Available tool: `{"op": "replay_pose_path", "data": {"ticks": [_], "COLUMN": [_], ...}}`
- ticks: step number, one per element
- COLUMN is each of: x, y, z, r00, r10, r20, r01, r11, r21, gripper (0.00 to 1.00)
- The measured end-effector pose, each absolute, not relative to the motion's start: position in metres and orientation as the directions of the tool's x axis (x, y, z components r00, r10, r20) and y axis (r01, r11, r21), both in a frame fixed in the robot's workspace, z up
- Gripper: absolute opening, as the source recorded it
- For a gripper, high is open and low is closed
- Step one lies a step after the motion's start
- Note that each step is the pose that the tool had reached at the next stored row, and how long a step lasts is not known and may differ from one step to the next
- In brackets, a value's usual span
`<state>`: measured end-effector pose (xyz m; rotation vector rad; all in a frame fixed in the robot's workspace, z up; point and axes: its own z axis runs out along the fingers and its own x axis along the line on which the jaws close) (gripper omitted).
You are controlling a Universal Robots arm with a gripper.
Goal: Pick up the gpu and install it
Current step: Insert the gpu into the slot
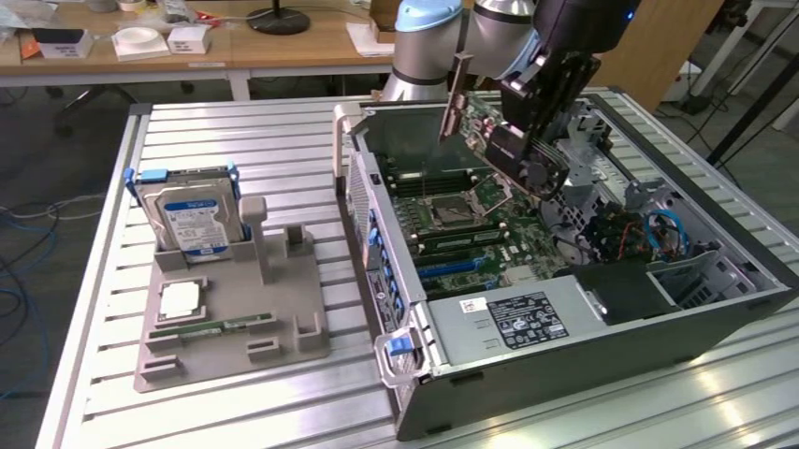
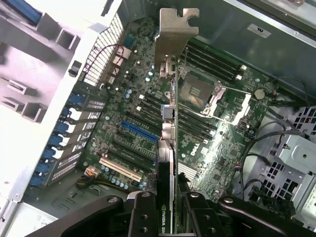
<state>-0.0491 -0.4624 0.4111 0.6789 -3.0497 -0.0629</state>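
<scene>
exterior view, items on a slatted metal table (image 1: 250,131):
- computer case (image 1: 600,365), lying on its side with the side panel off, right half of the frame; motherboard (image 1: 474,234) exposed, power supply (image 1: 518,318) at the near end.
- grey holder tray (image 1: 225,360), lower left of the frame; hard drive (image 1: 187,220) standing upright in its far slot, memory stick (image 1: 231,325) lying flat near its front.
- gripper (image 1: 525,159), upper right of the frame, above the open case.
- gpu (image 1: 461,94), raised over the motherboard, clear of it, held on edge, its slim end bracket pointing up and toward the exterior view's left.

wrist view:
- gripper (image 2: 168,207), fingers (image 2: 143,212) clamped on either face of the gpu (image 2: 169,123), gripping the end away from the metal bracket (image 2: 175,34).
- card hangs edge-on above the expansion slots (image 2: 136,131), beside the processor socket (image 2: 195,91); not seated in any slot.
</scene>
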Motion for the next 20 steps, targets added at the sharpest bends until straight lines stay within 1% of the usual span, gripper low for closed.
{"op": "replay_pose_path", "data": {"ticks": [20], "x": [-0.0491], "y": [-0.4624], "z": [0.4111], "r00": [-0.850], "r10": [-0.526], "r20": [0.007], "r01": [-0.526], "r11": [0.850], "r21": [0.043], "gripper": [0.26]}}
